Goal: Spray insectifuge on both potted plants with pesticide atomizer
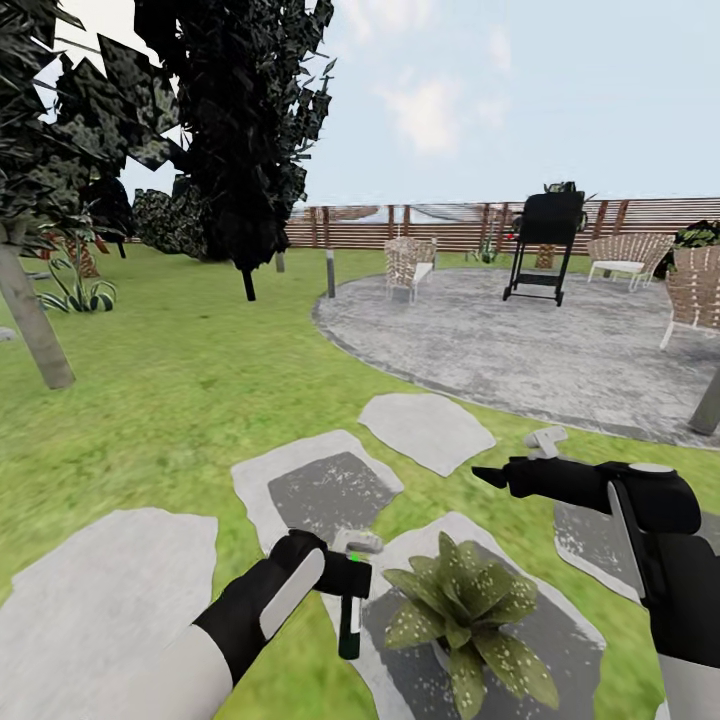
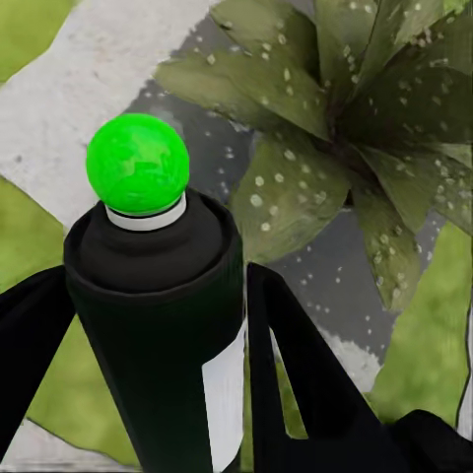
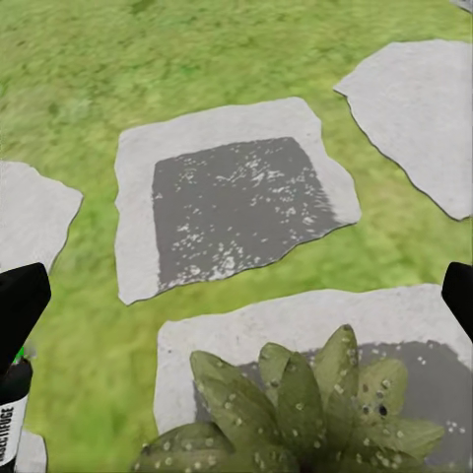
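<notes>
My left gripper [image 1: 345,582] is shut on the pesticide atomizer [image 1: 349,622], a black bottle that hangs just left of a potted plant [image 1: 470,610]. In the left wrist view the bottle's bright green rounded end [image 2: 138,163] points up, to the left of the white-speckled leaves [image 2: 325,128], with a black finger [image 2: 286,374] on each side of the body. The plant sits on a grey and white stepping stone [image 1: 575,625]. My right gripper [image 1: 498,474] hovers open above and to the right of the plant [image 3: 296,414], its fingers far apart. A second potted plant is out of view.
More stepping stones [image 1: 425,428] lie in the lawn ahead. Beyond them is the round gravel patio [image 1: 520,340] with a black grill [image 1: 545,245] and wicker chairs [image 1: 410,265]. A grey bollard lamp [image 1: 330,272], a tree trunk [image 1: 35,330] and a striped agave [image 1: 75,290] stand to the left.
</notes>
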Controlling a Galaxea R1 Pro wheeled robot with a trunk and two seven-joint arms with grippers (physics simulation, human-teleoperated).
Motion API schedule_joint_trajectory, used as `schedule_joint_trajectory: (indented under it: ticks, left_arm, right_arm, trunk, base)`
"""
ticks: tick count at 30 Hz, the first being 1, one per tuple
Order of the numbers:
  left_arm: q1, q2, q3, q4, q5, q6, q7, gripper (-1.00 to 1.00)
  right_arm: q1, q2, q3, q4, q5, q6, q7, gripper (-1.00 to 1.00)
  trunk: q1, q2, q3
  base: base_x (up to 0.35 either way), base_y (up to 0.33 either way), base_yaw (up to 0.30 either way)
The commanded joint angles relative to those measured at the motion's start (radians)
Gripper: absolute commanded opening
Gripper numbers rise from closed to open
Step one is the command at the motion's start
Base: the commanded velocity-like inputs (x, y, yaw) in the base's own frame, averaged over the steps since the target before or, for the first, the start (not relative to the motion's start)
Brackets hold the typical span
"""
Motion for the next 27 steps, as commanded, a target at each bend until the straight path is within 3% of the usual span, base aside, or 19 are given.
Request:
schedule_joint_trajectory:
  ticks: [1,5,8,10,11,16,21,22,23,27]
  left_arm:
    - [-0.001,-0.002,-0.024,0.001,0.009,0.004,0.009,-1.00]
    - [-0.002,0.000,-0.147,0.004,0.007,0.003,0.006,-1.00]
    - [-0.002,0.002,-0.181,0.004,0.005,0.005,0.006,-1.00]
    - [-0.003,0.000,-0.202,0.003,-0.032,0.006,0.007,-1.00]
    - [-0.002,0.000,-0.216,0.002,-0.075,0.004,0.003,-1.00]
    - [0.012,0.016,-0.210,-0.030,-0.127,-0.032,0.006,-1.00]
    - [0.045,0.093,-0.203,-0.185,-0.122,-0.044,0.012,-1.00]
    - [0.052,0.100,-0.187,-0.199,-0.122,-0.044,0.013,-1.00]
    - [0.067,0.104,-0.142,-0.209,-0.122,-0.046,0.013,-1.00]
    - [0.187,0.121,0.074,-0.226,-0.130,-0.091,0.012,-1.00]
  right_arm:
    - [-0.001,0.000,-0.001,-0.001,0.010,0.003,0.010,1.00]
    - [-0.001,-0.002,-0.001,-0.001,0.010,0.003,0.010,1.00]
    - [-0.001,-0.001,-0.001,-0.001,0.010,0.003,0.010,1.00]
    - [-0.001,-0.001,-0.001,-0.001,0.010,0.003,0.010,1.00]
    - [-0.001,0.000,-0.001,-0.001,0.010,0.003,0.010,1.00]
    - [-0.001,-0.001,-0.001,-0.001,0.010,0.003,0.010,1.00]
    - [0.000,-0.003,-0.002,-0.001,0.010,0.003,0.010,1.00]
    - [0.000,-0.002,-0.002,-0.001,0.010,0.003,0.011,1.00]
    - [0.001,-0.001,-0.002,-0.001,0.010,0.001,0.011,1.00]
    - [0.008,0.003,-0.003,-0.001,0.010,-0.011,0.017,1.00]
  trunk:
    - [0.000,0.000,-0.001]
    - [0.000,0.000,-0.001]
    - [0.000,0.000,-0.001]
    - [0.000,0.000,-0.001]
    - [0.000,0.000,-0.001]
    - [0.000,0.000,-0.001]
    - [0.000,0.000,-0.001]
    - [0.000,0.000,-0.001]
    - [0.000,0.000,-0.001]
    - [0.000,0.000,-0.001]
  base:
    - [0.011,0.008,0.000]
    - [0.005,0.003,0.000]
    - [0.000,0.000,0.000]
    - [0.000,0.000,0.000]
    - [0.000,0.000,0.000]
    - [0.000,0.000,0.000]
    - [0.000,0.000,0.000]
    - [0.000,0.000,0.000]
    - [0.000,0.000,0.000]
    - [0.000,0.000,0.000]
